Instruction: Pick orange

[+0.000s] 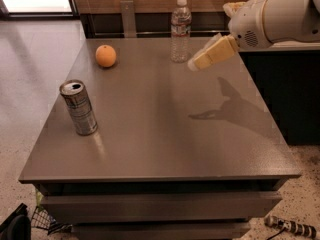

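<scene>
The orange [106,55] is a small round fruit on the grey table [165,134], near its far left corner. My gripper [198,62] hangs in the air over the far right part of the table, just right of the water bottle, pointing left and slightly down. It is well to the right of the orange, about half of the table's width away, and holds nothing that I can see. Its shadow falls on the table's right side.
A clear water bottle [180,30] stands at the far edge between the gripper and the orange. A silver drink can [79,107] stands upright near the left edge. A dark counter [295,84] runs along the right of the table.
</scene>
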You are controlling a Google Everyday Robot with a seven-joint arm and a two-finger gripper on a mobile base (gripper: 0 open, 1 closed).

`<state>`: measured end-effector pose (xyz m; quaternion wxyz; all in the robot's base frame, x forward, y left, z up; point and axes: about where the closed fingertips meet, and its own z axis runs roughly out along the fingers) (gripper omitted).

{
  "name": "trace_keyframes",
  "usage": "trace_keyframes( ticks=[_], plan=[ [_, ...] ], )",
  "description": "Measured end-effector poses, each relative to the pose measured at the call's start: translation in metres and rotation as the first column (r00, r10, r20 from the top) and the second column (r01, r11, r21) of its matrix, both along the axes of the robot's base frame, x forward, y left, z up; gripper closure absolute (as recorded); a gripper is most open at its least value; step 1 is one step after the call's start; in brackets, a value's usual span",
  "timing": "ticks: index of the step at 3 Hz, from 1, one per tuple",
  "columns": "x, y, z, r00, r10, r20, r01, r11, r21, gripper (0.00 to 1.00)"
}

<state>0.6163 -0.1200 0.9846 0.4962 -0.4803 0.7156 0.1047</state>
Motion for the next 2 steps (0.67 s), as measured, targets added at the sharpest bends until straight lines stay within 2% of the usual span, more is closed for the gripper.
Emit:
trace_keyframes(
  ticks=[1,2],
  plan=[
    [0.0127,0.0250,-0.0105,0.9989,-0.018,-0.043,0.022,0.995,0.101,0.00],
    [0.0147,0.0281,-0.0136,0.9987,-0.012,-0.050,0.018,0.994,0.106,0.00]
  ],
)
